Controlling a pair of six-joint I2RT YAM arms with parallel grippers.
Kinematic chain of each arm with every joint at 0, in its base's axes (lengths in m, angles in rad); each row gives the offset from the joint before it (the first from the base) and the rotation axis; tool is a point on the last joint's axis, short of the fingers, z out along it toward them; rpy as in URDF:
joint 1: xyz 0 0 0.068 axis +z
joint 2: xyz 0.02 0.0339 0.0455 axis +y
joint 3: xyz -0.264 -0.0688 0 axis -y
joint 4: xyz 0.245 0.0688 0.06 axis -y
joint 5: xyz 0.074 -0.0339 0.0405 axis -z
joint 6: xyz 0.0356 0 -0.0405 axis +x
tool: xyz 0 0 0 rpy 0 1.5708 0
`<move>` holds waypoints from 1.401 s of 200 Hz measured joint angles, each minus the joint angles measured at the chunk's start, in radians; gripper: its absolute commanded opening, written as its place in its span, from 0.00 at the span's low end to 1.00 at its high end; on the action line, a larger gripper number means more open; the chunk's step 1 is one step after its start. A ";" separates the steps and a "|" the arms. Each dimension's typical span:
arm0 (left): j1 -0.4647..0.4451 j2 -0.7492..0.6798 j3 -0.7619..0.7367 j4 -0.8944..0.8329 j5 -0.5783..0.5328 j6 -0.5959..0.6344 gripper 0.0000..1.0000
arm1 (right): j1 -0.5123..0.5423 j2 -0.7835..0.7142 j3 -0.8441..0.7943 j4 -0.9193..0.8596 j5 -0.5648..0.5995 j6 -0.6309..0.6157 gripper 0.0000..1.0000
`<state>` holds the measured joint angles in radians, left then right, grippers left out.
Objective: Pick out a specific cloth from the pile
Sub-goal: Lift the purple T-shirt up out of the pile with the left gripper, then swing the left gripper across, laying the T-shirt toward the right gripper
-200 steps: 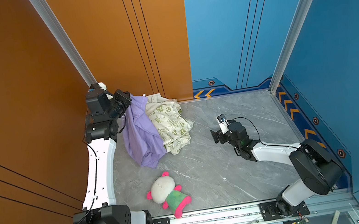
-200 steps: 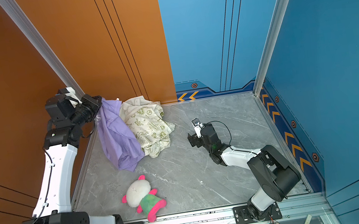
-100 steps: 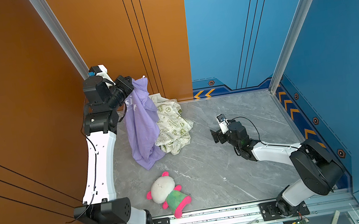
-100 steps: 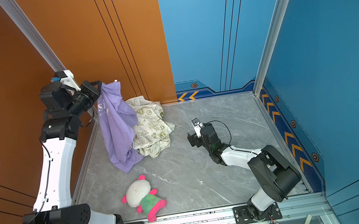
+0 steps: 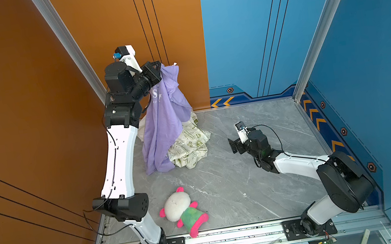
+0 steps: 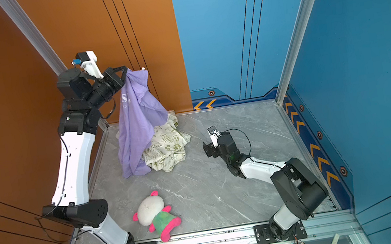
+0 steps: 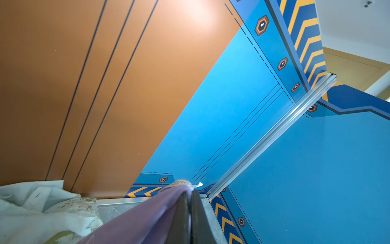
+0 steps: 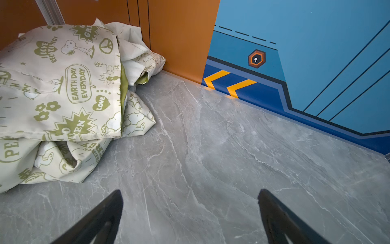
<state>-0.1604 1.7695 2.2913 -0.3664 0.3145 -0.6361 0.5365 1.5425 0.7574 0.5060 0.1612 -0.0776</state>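
High in the back left corner, my left gripper (image 5: 160,68) (image 6: 126,73) is shut on the lavender cloth (image 5: 163,127) (image 6: 137,128) at its top edge. The cloth hangs down in a long drape with white lettering, and its lower end still rests on the floor beside the pile (image 5: 188,144) (image 6: 166,148). In the left wrist view the closed fingers (image 7: 191,202) pinch purple fabric (image 7: 143,219). The pile, cream with green doodle print, fills one side of the right wrist view (image 8: 63,95). My right gripper (image 5: 234,145) (image 6: 207,149) (image 8: 190,196) stands open and empty, low over the grey floor, right of the pile.
A plush toy (image 5: 181,212) (image 6: 156,216) with pink limbs and green body lies near the front edge. Orange wall (image 5: 110,35) stands close behind the left gripper, blue walls at the back and right. Grey marble floor (image 5: 238,187) spreads between the arms.
The left arm has risen steadily, lifting the lavender cloth from hanging lower beside the pile to hanging tall above it. The right arm has stayed still.
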 measured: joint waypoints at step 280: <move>-0.102 -0.143 -0.389 -0.406 -0.208 0.224 0.93 | -0.165 -0.101 0.048 -0.236 0.242 0.243 1.00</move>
<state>-0.2626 1.6264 1.9022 -0.7719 0.1066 -0.4122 0.3717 1.4414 0.8055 0.2699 0.4034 0.1654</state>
